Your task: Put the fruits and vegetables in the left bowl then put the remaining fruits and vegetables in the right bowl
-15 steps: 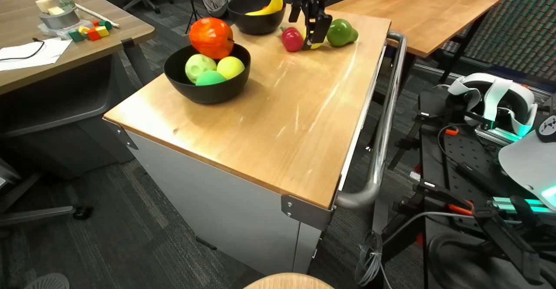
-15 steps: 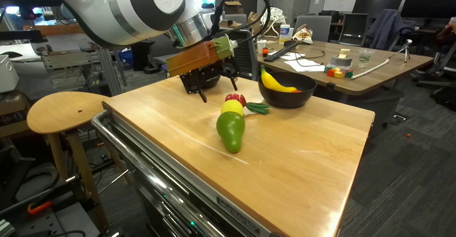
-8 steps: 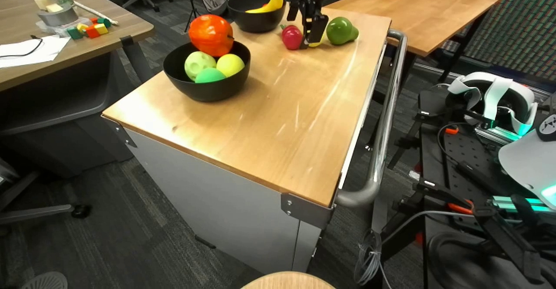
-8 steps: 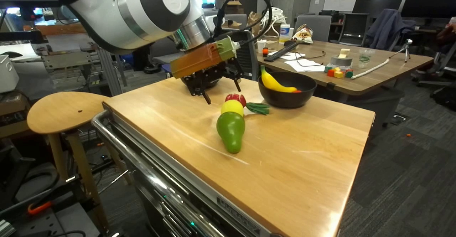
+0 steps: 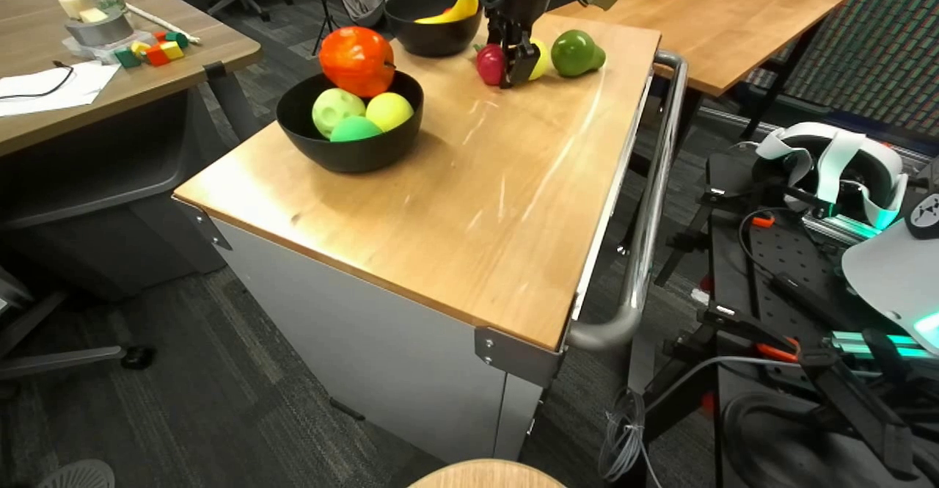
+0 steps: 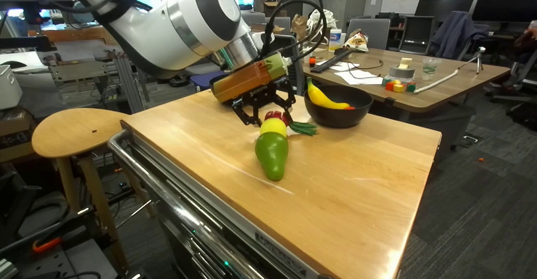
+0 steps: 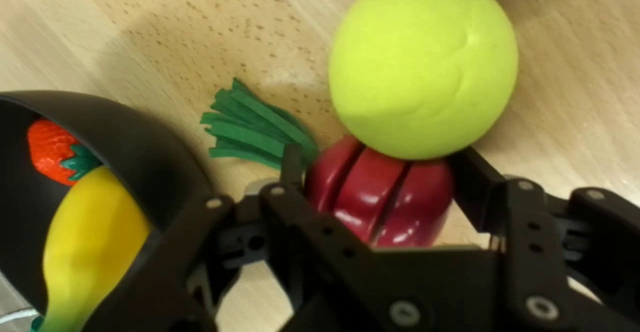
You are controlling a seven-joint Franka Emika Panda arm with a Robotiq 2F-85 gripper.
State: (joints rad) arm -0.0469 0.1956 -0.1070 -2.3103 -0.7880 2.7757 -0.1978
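My gripper [image 7: 378,169] is low over the tabletop, its two fingers against opposite sides of a red radish-like vegetable [image 7: 372,192] with green leaves [image 7: 257,130]. Pressed up against the red one is a yellow-green ball [image 7: 424,67]; beyond it lies a green pear-like fruit [image 6: 272,155]. In an exterior view, the left bowl [image 5: 352,158] holds a red-orange fruit [image 5: 356,62], a pale green ball [image 5: 337,114], a bright green ball [image 5: 356,129] and a yellow ball [image 5: 389,112]. A banana [image 6: 325,96] and a small red piece [image 7: 55,152] lie in the right bowl [image 6: 340,120].
Close beside the gripper's left side in the wrist view is the right bowl's wall. A metal handle [image 6: 184,209] runs along one edge of the wooden cart top [image 6: 356,195]. Past the cart stands a desk [image 6: 457,90] with blocks and papers.
The gripper has come down and across from above the tabletop to the red vegetable, and its fingers have drawn closer together around it. Bowls and other produce stayed in place.
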